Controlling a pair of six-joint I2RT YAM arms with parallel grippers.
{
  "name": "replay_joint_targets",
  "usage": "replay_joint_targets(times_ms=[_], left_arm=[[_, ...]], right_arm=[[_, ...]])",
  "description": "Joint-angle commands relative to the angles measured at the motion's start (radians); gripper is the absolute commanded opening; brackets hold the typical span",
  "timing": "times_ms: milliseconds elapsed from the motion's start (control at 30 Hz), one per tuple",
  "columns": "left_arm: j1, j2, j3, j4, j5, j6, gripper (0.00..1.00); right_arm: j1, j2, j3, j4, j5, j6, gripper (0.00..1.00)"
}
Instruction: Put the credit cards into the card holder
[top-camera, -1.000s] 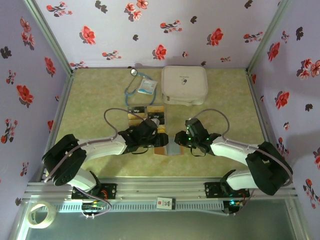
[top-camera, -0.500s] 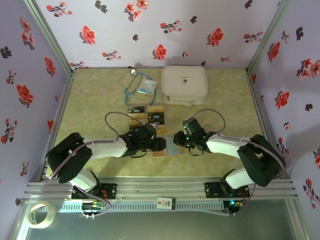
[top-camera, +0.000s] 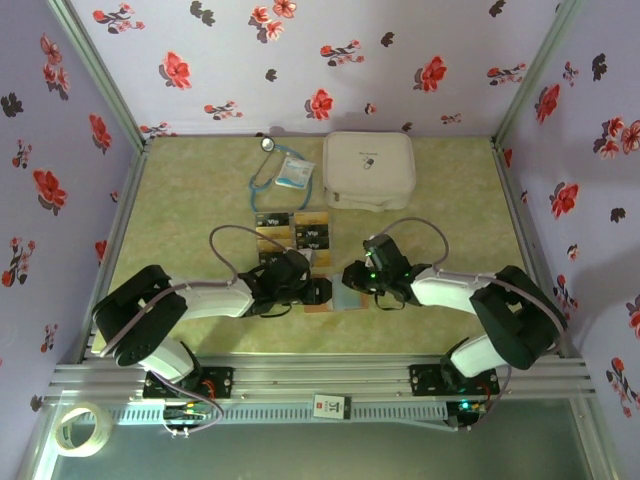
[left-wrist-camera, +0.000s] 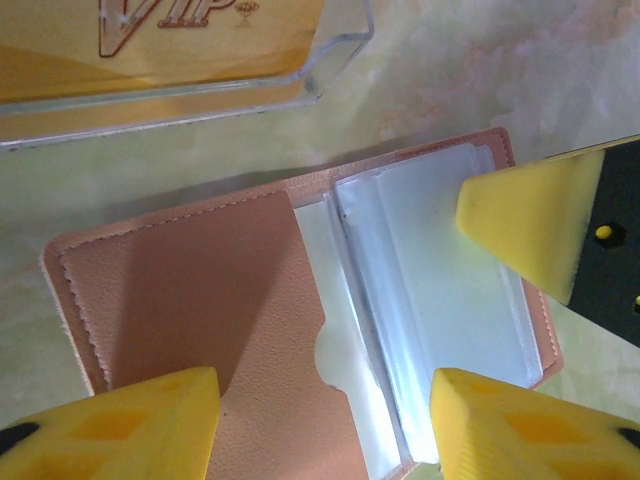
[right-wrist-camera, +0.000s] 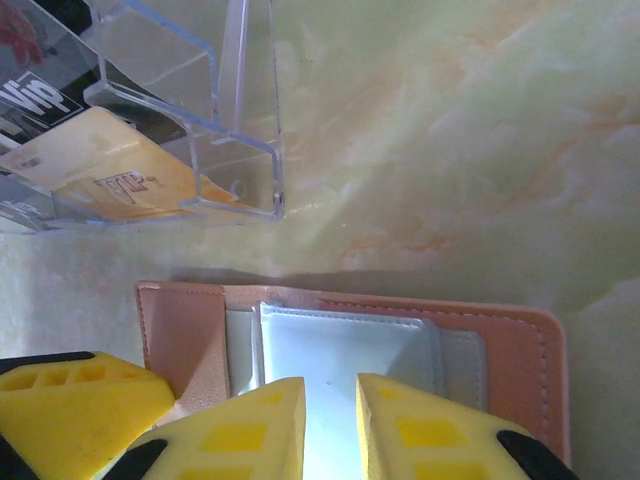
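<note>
1. Top external view, nearest me: a roll of clear tape (top-camera: 80, 428) lies below the rail, out of play.
2. Further out, both arms reach inward over the pinkish-brown leather-like folding card holder (top-camera: 335, 298), which lies open and flat on the tabletop (top-camera: 200, 200) between them.
3. My left fingers (top-camera: 316, 290) are spread wide above the holder's leather flap, gripping nothing I can see.
4. My right fingers (top-camera: 352, 276) are drawn close with a narrow gap, tips at the greyish clear pocket (right-wrist-camera: 340, 350). I cannot tell whether they pinch a pocket leaf.
5. Just beyond, the black and gold credit cards (top-camera: 293, 232) sit in a clear plastic tray (right-wrist-camera: 250, 150). None looks to be in the holder yet.
6. Farthest are a white rounded case (top-camera: 368, 170) and a stethoscope (top-camera: 268, 175).
7. Risks, as I judge them:
   - The two sets of fingers are crowded together and could collide.
   - The light holder could slide or flip shut if nothing pins it.
   - The slick pocket could slip free.
   - A careless reach could knock the tray.
</note>
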Motion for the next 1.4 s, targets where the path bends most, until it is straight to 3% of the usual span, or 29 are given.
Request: replay_joint_targets(times_ms=[0,233,667,1367], left_arm=[[-0.001,-0.001,-0.014,0.032,-0.009,0.037,0.59],[-0.003,-0.001,-0.019,0.028,-0.010,0.045,0.60],[-0.003,0.011,-0.010,0.013,-0.011,0.059,0.60],[-0.003,0.028,0.022,-0.050,-0.026,0.091,0.62]], right_arm=[[0.014,0.020,-0.008,0.047,-0.024,0.032,0.19],[0.024,0.027,0.010,0.059,-0.040,0.044,0.18],[-0.027,-0.112,0.087,-0.200,0.048,-0.103,0.20],[-0.024,0.059,0.083,-0.084,-0.029,-0.095,0.17]])
